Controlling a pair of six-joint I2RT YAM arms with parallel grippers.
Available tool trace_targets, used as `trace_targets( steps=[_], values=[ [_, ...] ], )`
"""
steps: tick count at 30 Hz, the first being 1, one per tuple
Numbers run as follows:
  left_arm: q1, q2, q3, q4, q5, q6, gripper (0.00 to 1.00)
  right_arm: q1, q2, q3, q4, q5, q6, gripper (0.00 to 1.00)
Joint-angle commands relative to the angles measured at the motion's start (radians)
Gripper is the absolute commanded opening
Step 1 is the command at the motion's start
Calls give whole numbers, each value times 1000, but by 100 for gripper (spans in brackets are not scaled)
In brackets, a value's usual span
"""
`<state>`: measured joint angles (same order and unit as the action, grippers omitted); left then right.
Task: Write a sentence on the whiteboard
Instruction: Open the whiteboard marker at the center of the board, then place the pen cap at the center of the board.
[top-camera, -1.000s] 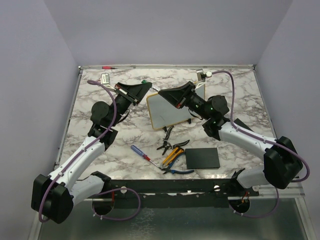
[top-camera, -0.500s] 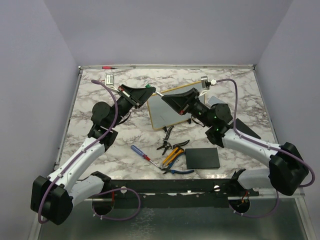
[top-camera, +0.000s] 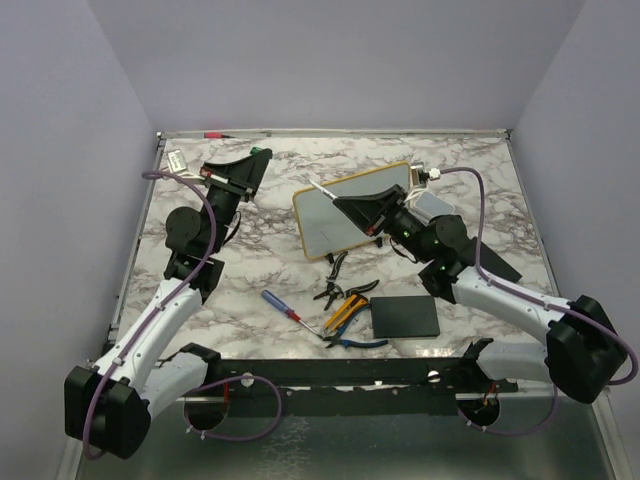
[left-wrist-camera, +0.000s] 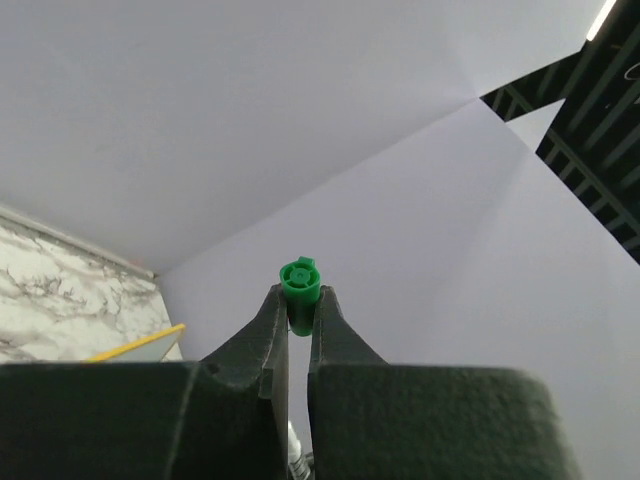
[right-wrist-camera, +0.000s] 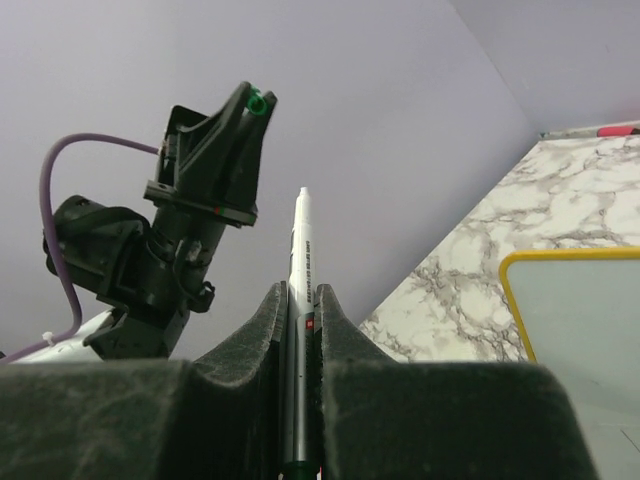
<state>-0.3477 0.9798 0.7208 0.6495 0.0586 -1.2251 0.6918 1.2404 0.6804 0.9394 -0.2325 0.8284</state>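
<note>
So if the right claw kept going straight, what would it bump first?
Likely the left claw holding the green cap, close to its line; it might slip past to the purple wall. Depth is unclear.

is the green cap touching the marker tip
Apart. The right wrist view shows bare wall between the tip of the marker and the green cap in the left claw.
</note>
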Motion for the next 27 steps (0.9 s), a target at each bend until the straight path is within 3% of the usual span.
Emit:
trace_targets(
  steps=[1, 6, 9, 13, 15, 19, 27],
  values=[
    [21, -31, -17, 62, -103, 24, 0, -1, -38, -39, -27, 39, -14, 0],
    [58, -35, -15, 37, -48, 19, 0, 0, -107, -40, -107, 63, -71, 0],
    [89, -28, 8, -60, 52, 74, 0, 0, -171, -13, -236, 99, -144, 0],
    [110, 4, 119, -429, 153, 325, 0, -1, -275, 70, -538, 165, -291, 1],
    [110, 30, 169, -638, 160, 464, 0, -4, -323, 98, -659, 177, -375, 1],
    [109, 90, 187, -902, 133, 671, 0, -33, -374, 140, -870, 226, -469, 1],
    [28, 265, 75, -998, 55, 770, 0, -54, -455, 52, -881, 215, -471, 1]
  ],
)
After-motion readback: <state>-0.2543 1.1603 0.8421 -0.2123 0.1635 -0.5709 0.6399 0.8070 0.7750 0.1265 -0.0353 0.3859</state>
